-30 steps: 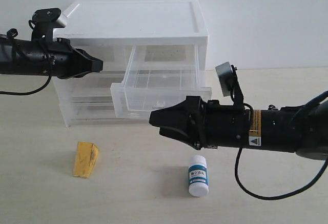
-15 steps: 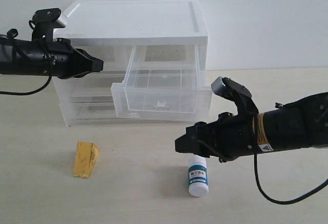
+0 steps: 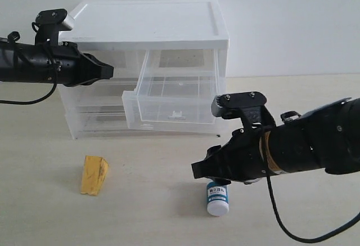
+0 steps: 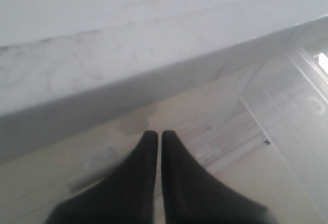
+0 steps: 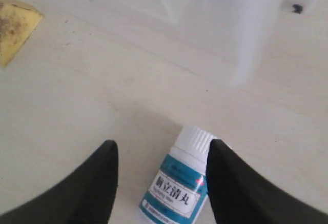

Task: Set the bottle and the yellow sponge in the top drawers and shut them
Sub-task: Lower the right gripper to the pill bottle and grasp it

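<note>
Currently the bottle lies on its side on the surface between the parted tips of the right end effector; the left end effector is pressed together.

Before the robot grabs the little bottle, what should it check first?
1. Right jaws open: ok, spread wide.
2. Small white plastic bottle with the blue label standing upright: not ok, it lies on its side.
3. Bottle centred between the jaws: not ok, it sits nearer one.
4. Clear plastic top drawer pulled out: ok.
5. Yellow wedge sponge out of the way: ok, well apart.
</note>
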Motion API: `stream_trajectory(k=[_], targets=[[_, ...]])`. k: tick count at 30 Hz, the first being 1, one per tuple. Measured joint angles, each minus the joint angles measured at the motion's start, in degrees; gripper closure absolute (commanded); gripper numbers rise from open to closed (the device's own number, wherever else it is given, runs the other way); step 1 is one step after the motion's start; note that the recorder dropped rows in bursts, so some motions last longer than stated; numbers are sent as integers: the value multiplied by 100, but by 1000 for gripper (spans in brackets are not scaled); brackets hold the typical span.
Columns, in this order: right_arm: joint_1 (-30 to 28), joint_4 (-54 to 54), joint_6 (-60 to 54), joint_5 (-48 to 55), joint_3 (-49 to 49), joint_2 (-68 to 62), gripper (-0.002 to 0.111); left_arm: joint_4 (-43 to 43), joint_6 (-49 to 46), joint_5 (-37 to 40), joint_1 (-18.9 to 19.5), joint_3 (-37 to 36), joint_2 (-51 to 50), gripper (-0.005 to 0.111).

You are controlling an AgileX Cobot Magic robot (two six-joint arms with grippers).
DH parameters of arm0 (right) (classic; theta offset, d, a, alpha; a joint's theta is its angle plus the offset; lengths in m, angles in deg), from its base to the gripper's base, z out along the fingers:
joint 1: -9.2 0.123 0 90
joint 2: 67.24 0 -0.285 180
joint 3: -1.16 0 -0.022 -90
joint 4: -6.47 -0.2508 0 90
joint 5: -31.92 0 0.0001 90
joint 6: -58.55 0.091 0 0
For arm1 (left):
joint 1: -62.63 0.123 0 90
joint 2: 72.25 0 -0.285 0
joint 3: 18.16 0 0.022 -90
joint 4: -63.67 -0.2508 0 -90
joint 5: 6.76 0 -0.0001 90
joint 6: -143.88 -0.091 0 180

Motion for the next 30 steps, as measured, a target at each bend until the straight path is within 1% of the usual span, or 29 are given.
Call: stream_trajectory(k=[6,24,30], targets=[[3,-4,230,473,236,-145,61,0,0,0,0,0,0,103],[3,-474,278,218,236,-156,61,0,0,78,0,23,-100,103],[3,-510,278,195,207,-493,61,0,0,78,0,23,-100,103]])
